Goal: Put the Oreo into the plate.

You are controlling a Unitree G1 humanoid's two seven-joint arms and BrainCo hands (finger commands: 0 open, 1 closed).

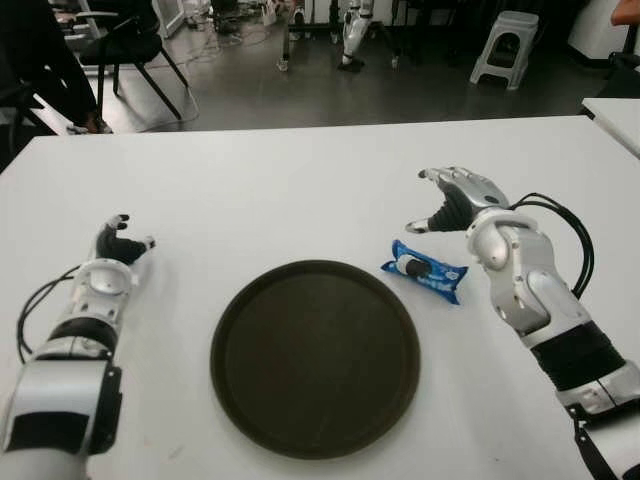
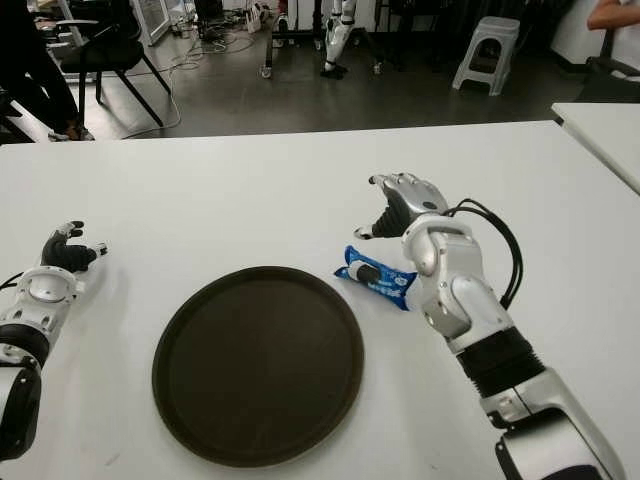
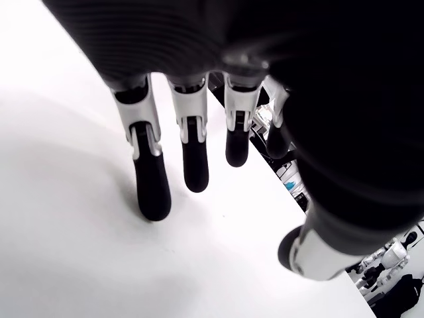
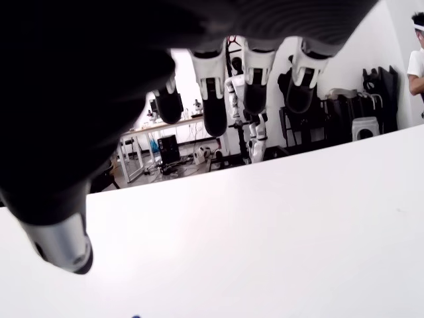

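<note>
A blue Oreo packet lies on the white table, just right of a round dark brown plate. Nothing sits in the plate. My right hand hovers just behind and to the right of the packet, fingers spread and holding nothing; its wrist view shows relaxed fingertips over bare table. My left hand shows at the table's left side, well left of the plate, fingers loosely extended and empty.
Beyond the table's far edge are a black chair, a grey stool and cables on the floor. A second white table stands at the right. A person's legs show at the far left.
</note>
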